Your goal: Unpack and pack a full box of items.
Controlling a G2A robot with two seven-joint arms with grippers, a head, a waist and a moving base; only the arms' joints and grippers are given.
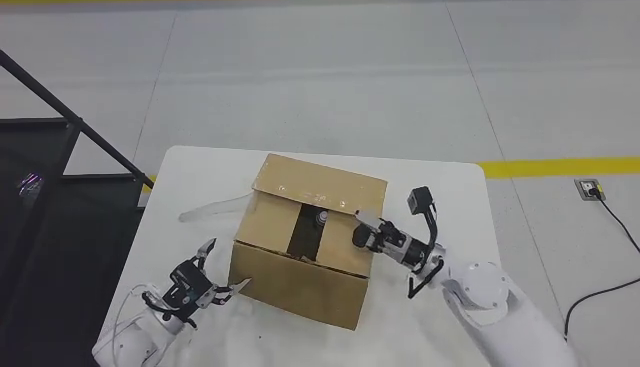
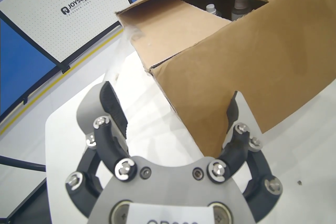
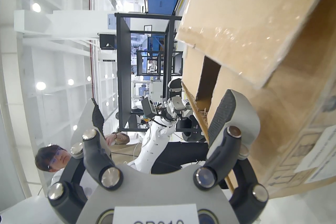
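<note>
The top view looks down on the table (image 1: 440,197) from well above. Both wrist views face the box (image 1: 300,277) at close range from opposite sides; all three share it.

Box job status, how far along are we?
Done: box top flaps parted, bottles visible through the gap. In hand: nothing; right gripper open at a flap edge, left gripper open by the box's side. Left: bottles still inside, so unpacking and repacking.

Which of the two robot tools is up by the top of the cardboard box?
The right tool, at the brown cardboard box's top flap. The left tool sits low beside the box's side wall.
</note>
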